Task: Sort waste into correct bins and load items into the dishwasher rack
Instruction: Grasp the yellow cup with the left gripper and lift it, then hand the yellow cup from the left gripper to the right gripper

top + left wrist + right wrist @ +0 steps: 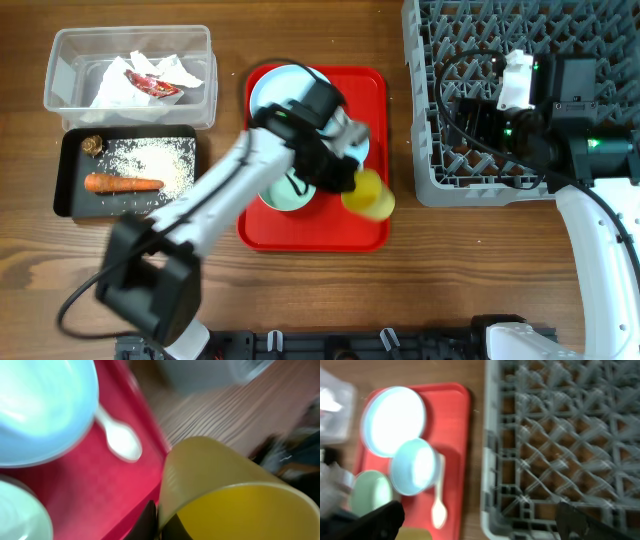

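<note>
My left gripper (pixel 355 180) is shut on the rim of the small yellow cup (pixel 368 196), at the right edge of the red tray (pixel 310 235). In the left wrist view the fingers (pixel 160 522) pinch the cup wall (pixel 235 495), beside the white spoon (pixel 120 440). The pale-blue plate (pixel 280 85) and a mint bowl (pixel 288 198) sit on the tray, partly under the arm. The right wrist view shows the plate (pixel 395 420), two bowls (pixel 415 467) (pixel 370 492) and the spoon (pixel 439 505). My right gripper (pixel 455 125) is open and empty over the grey rack (pixel 430 185).
The clear tub (pixel 70 105) at the back left holds the white napkin (pixel 115 90) and red wrapper (pixel 152 85). The black tray (pixel 65 195) in front of it holds the rice (pixel 150 160), carrot (pixel 120 183) and brown lump (pixel 93 145).
</note>
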Robot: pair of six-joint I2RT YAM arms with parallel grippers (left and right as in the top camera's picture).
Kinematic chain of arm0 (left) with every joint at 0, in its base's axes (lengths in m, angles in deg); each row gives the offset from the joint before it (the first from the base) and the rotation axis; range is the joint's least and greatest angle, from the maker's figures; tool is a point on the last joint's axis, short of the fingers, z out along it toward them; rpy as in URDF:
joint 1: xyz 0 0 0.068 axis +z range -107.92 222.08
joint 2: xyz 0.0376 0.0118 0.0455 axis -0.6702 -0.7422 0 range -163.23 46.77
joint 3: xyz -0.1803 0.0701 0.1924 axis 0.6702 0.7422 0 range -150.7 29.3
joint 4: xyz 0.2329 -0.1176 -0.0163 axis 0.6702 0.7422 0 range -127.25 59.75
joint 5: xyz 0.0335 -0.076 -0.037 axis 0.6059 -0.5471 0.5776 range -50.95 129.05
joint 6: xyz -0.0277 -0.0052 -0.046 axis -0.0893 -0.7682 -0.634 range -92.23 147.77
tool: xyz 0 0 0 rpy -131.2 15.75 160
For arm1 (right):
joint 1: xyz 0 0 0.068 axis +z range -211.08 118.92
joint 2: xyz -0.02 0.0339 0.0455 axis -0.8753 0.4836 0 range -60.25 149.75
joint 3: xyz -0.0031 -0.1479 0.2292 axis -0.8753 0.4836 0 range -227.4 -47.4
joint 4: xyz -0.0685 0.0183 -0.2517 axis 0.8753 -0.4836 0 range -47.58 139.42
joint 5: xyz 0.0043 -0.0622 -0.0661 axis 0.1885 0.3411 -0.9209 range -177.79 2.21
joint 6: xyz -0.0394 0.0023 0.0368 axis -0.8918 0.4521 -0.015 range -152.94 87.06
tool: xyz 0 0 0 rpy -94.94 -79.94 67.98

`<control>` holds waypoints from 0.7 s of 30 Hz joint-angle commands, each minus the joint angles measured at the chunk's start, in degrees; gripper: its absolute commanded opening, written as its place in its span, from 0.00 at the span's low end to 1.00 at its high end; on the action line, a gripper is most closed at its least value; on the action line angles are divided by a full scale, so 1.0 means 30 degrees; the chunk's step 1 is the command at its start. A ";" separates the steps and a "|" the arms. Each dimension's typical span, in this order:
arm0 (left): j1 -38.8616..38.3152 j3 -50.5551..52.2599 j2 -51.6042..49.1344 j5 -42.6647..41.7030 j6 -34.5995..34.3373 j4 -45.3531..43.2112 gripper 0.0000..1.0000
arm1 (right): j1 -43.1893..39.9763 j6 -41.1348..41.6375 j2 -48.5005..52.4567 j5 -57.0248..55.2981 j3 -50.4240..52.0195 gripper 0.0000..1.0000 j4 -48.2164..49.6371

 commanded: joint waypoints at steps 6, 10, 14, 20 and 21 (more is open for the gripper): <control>0.6098 -0.0765 0.1821 -1.2830 -0.0182 -0.4736 0.04 | -0.0066 -0.2084 -0.0641 0.8393 -0.0401 1.00 0.2841; 0.7774 -0.0765 0.1807 -1.5963 -0.0182 -0.6987 0.04 | -0.0066 -0.2871 -0.0554 1.2451 -0.0401 1.00 0.4408; 0.8378 -0.0765 0.1807 -1.6575 -0.0175 -0.7380 0.04 | -0.0058 -0.3016 -0.0124 1.6597 -0.0401 1.00 0.6586; 0.8189 -0.0765 0.1807 -1.8586 -0.0189 -0.9282 0.04 | -0.0058 -0.2885 0.1596 2.2068 -0.0393 1.00 0.9857; 0.8145 -0.0765 0.1807 -1.8848 -0.0219 -0.9566 0.04 | -0.0058 -0.2769 0.1953 2.2892 -0.0393 1.00 1.0295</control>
